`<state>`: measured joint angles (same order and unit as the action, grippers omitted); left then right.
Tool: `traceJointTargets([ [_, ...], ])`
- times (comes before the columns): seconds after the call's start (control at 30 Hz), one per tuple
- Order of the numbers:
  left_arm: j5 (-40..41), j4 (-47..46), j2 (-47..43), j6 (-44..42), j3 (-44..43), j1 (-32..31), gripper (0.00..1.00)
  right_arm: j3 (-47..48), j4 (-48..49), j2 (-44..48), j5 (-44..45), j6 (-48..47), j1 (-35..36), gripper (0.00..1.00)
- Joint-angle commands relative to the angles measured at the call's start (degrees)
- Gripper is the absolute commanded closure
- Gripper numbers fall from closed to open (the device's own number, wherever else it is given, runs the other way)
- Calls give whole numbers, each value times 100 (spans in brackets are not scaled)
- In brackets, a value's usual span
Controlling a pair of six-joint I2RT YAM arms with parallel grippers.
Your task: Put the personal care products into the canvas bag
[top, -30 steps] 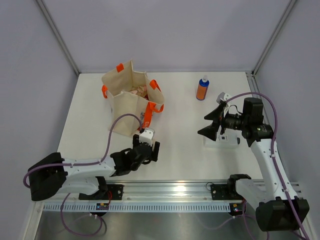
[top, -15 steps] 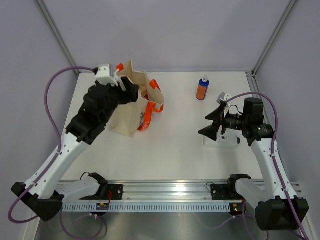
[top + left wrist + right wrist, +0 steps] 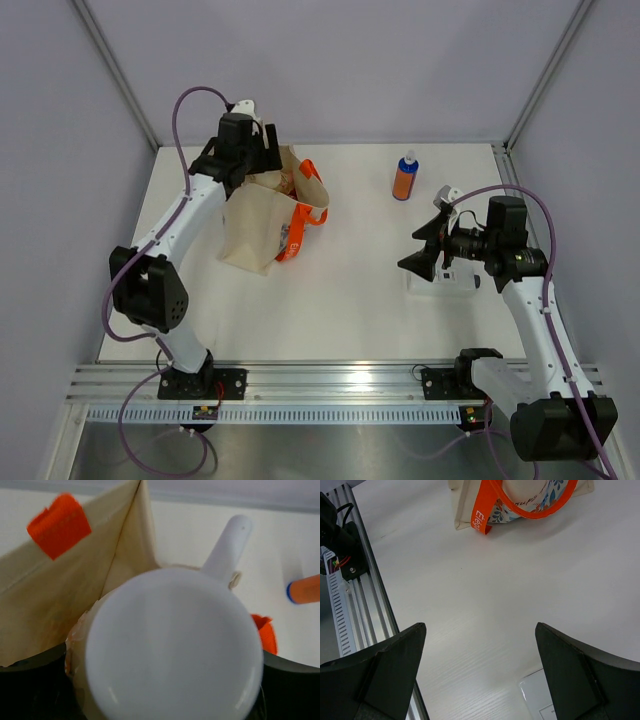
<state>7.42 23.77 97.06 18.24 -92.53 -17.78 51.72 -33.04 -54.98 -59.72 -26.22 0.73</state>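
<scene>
The beige canvas bag [image 3: 262, 215] with orange handles [image 3: 312, 195] stands at the back left. My left gripper [image 3: 262, 152] is at the bag's top rear edge, shut on the cream pump bottle [image 3: 170, 645], whose white pump head fills the left wrist view above the bag's cloth [image 3: 75, 590]. The orange blue-topped bottle [image 3: 404, 178] stands at the back right and also shows in the left wrist view [image 3: 306, 588]. My right gripper [image 3: 422, 250] is open and empty above the table. The flat white bottle [image 3: 445, 283] lies just below it and shows in the right wrist view [image 3: 540, 700].
Something peach shows inside the bag's mouth [image 3: 284, 181]. The metal rail [image 3: 330, 385] runs along the near edge and shows in the right wrist view [image 3: 350, 605]. Grey walls close the back and sides.
My left arm has swung up from low near the front rail to the top of the bag, carrying the pump bottle. The right arm has not moved.
</scene>
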Motion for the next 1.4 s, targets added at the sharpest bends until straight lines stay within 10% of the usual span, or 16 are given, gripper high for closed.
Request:
traceJointTargets([
  [0.0,-197,-855,-459,-242,41,143,100,163,-10,23,57,-112,-29,0],
  [0.2,-618,-1216,173,-198,156,494,89,189,-36,-118,128,-138,-205,0],
  [0.5,-688,-1665,675,-347,-107,548,3,31,192,-144,321,72,-486,1],
  [0.87,-1111,-1534,-556,-901,464,574,1,320,1545,-934,2429,2138,-504,0],
  [1.37,-2235,-1322,-2883,-524,2185,688,1,2077,2829,-4070,3539,1576,-100,0],
])
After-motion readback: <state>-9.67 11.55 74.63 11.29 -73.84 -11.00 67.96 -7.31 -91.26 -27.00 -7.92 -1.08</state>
